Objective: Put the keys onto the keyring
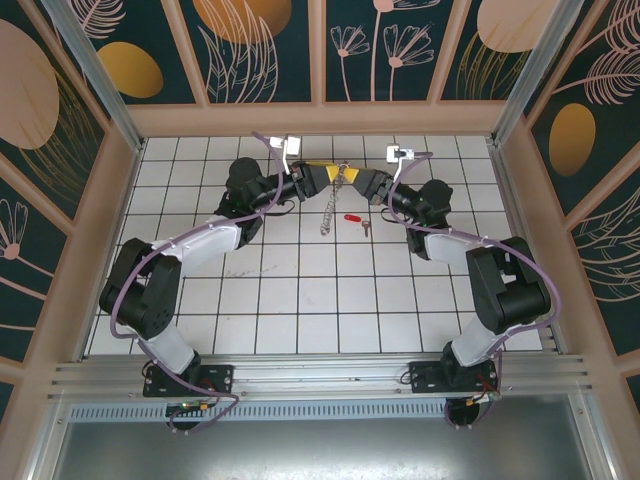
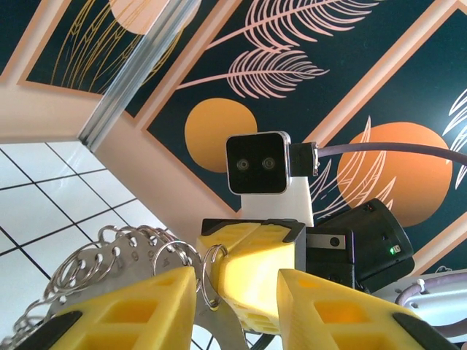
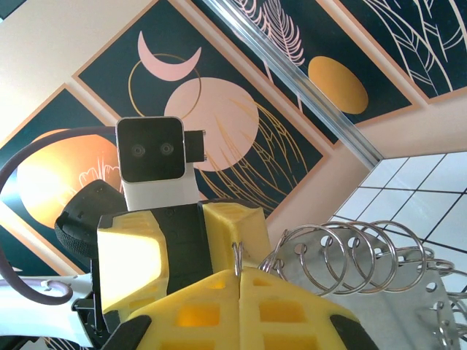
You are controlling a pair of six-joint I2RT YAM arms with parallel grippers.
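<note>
The white gridded table [image 1: 300, 300] bears one small metal key [image 1: 355, 221], lying flat.

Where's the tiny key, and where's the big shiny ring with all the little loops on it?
Tiny key with a plain metal head and silver blade [image 1: 351, 218]: top view, on its head.
Large silvery keyring fringed with small metal loops [image 1: 328, 213]: top view, on its dangling fringe of links.

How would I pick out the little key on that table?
Start at the white tiled table and look to its far middle, where a string of pale metal rings shows against the tiles. Just right of that string's lower end, lying on the tiles, is the key. It is tiny, and the separate bright red piece just to its left sets it apart from the pale rings.
</note>
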